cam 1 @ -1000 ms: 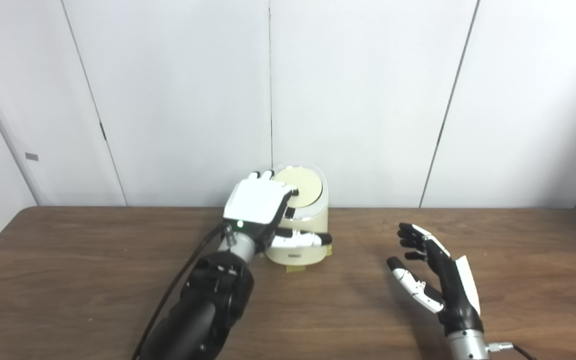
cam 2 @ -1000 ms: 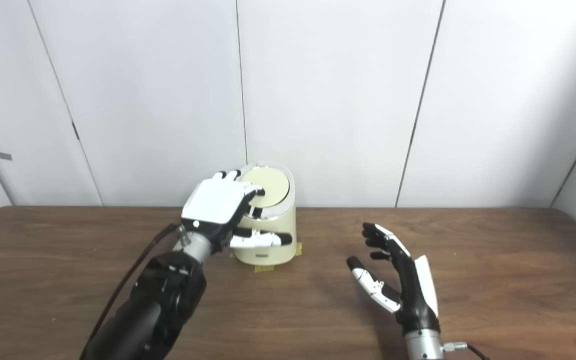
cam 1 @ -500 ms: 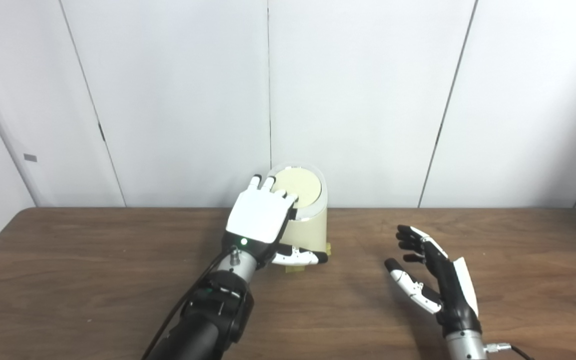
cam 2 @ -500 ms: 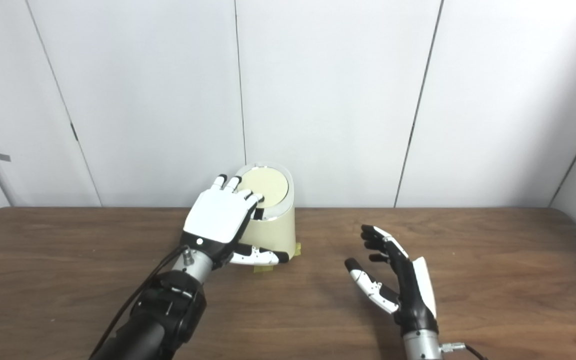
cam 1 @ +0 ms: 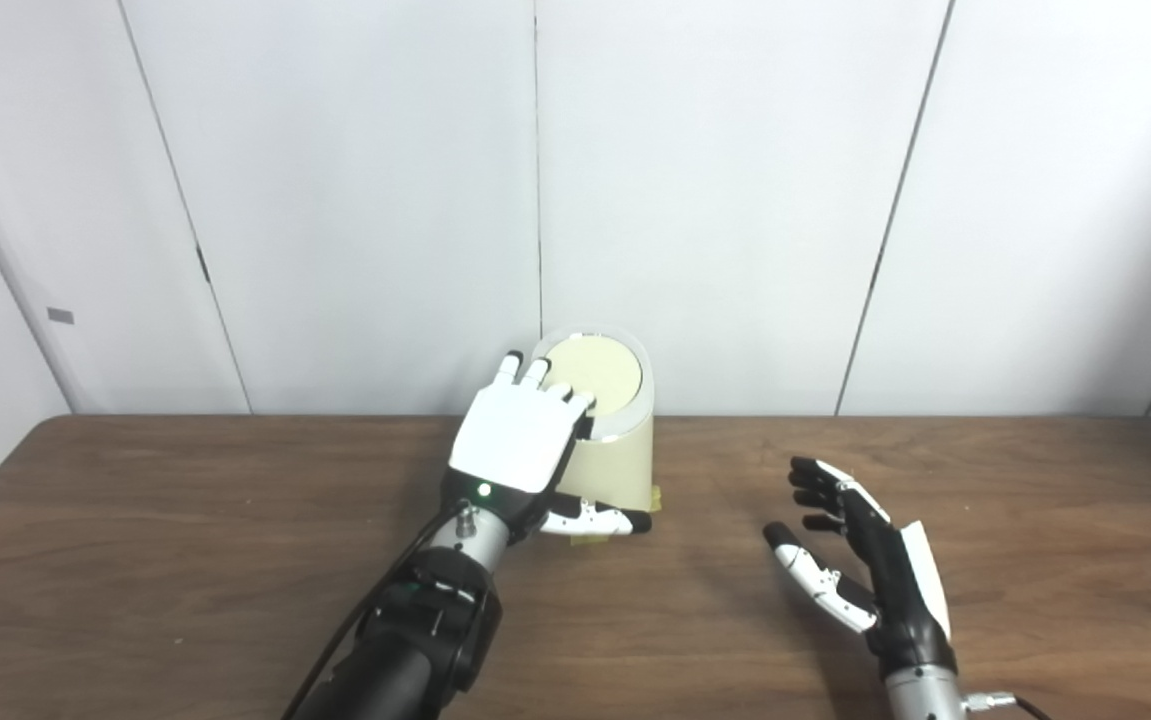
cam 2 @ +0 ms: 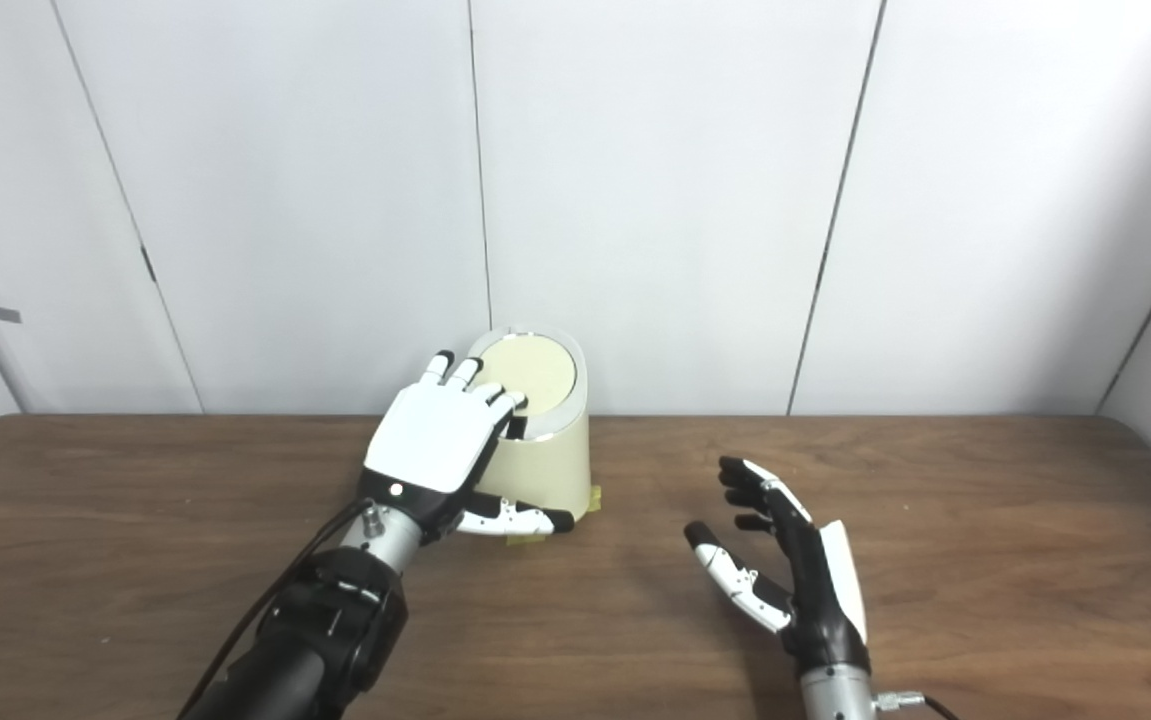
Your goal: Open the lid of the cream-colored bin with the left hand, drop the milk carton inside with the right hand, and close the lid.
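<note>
Your left hand (cam 1: pixel 518 440) rests flat against the cream-colored bin (cam 1: pixel 615 460), fingers spread, grasping nothing. Your right hand (cam 1: pixel 860 565) hovers empty and released, well apart

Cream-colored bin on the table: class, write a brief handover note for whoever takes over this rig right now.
Left robot hand: open, fingers spread over the near edge of the lid, holding nothing.
Right robot hand: open, empty, palm facing left above the table.
Cream-colored bin: upright at the table's far edge, lid closed.
Milk carton: not in view, so presumably already inside.
Done: lid looks closed.
Left: withdraw the left robot hand and confirm the carton is inside.
</note>
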`<action>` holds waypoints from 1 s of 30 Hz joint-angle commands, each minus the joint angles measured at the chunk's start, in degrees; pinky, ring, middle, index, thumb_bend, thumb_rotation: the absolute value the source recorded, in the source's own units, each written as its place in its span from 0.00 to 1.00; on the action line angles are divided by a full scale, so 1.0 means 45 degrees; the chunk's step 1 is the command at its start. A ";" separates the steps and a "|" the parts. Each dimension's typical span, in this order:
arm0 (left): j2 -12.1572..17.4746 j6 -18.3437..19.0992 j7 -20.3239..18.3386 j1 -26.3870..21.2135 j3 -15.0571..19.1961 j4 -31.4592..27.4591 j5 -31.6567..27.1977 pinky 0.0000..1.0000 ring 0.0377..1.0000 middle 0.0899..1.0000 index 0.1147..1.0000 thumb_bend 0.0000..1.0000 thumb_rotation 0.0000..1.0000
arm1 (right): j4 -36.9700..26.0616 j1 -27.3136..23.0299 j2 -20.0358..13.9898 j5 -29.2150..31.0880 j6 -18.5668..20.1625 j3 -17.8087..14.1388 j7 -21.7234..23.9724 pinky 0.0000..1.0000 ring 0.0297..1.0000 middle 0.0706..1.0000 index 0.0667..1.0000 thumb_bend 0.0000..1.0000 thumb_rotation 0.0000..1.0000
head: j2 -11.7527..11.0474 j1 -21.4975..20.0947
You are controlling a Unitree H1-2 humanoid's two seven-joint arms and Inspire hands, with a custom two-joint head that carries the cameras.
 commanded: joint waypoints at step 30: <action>-0.1638 -0.5399 0.7801 0.2362 0.3630 0.0625 -0.8106 1.00 1.00 1.00 1.00 0.42 1.00 | 0.0264 0.0191 0.0197 0.0188 -0.0562 0.0020 0.0064 0.67 0.75 0.77 0.78 0.27 0.42 | -0.0194 -0.0081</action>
